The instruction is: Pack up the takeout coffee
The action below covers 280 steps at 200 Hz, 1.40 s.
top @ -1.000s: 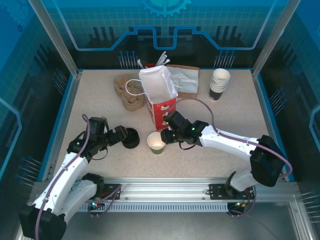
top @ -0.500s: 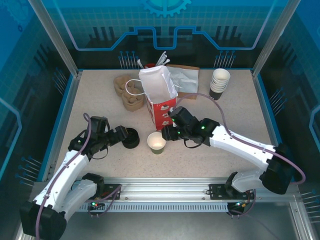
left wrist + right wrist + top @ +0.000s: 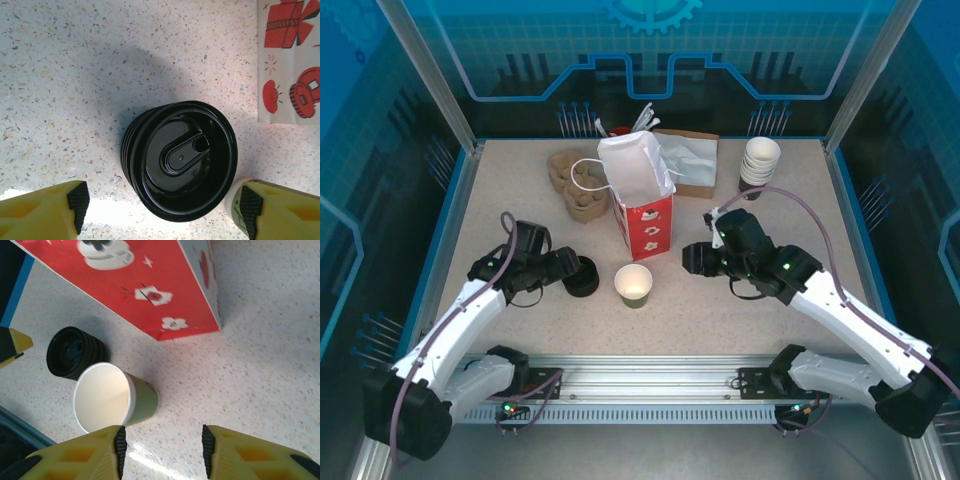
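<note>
The left pincer [image 3: 161, 204] is spread wide, its yellow fingers [image 3: 70, 202] straddling a black lid [image 3: 178, 159] without touching it. The lid sits flat on the speckled counter [image 3: 75, 65], its sip hole facing up. From above, this pincer [image 3: 566, 268] reaches in from the left, and the lid [image 3: 582, 277] is at its tip.

The right pincer [image 3: 162, 445] is also released and grasps nothing, with bare counter between its fingers [image 3: 107, 450]. In the overhead view it [image 3: 694, 258] hovers right of the bag's base, well apart from the cup.

The cup [image 3: 634, 285] stands upright on the counter between the two pincers. Its mouth is open, its lining is white and its sides are olive green. The right wrist camera looks down into the cup [image 3: 112, 400] just ahead of its fingers, with the ribbed lid [image 3: 72, 352] just beyond it. The lid is just left of the cup, and the overhead view shows a small gap between them.

Behind the cup, and clear of it, the red-and-white bag [image 3: 642, 205] stands upright with its top open. Its printed side shows to both wrist cameras [image 3: 150, 290] [image 3: 290, 60].

At the back of the counter, brown carriers [image 3: 574, 185] lie on the left. A stack of cups [image 3: 759, 165] stands on the right, and a flat brown box [image 3: 688, 160] lies behind the bag.
</note>
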Each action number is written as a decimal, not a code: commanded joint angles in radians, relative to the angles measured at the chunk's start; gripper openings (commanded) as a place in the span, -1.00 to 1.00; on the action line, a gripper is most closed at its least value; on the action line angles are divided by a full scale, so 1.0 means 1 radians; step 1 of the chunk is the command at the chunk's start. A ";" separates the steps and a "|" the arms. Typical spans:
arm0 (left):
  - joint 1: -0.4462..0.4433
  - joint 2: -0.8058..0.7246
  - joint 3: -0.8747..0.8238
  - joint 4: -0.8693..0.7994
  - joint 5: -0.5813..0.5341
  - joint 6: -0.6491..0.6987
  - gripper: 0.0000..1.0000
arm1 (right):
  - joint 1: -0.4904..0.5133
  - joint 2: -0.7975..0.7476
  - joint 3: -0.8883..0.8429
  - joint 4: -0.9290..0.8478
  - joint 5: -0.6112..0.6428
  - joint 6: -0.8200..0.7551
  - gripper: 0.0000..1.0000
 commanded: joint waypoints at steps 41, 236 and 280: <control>-0.028 0.121 0.041 0.023 -0.060 -0.002 0.09 | -0.107 -0.097 -0.125 -0.049 -0.100 0.009 -0.14; -0.046 0.240 0.043 0.063 -0.074 -0.022 -0.33 | -0.136 -0.059 -0.151 -0.012 -0.141 -0.002 -0.21; -0.046 0.260 0.048 0.070 -0.073 -0.016 -0.34 | -0.137 -0.051 -0.148 -0.010 -0.147 -0.015 -0.21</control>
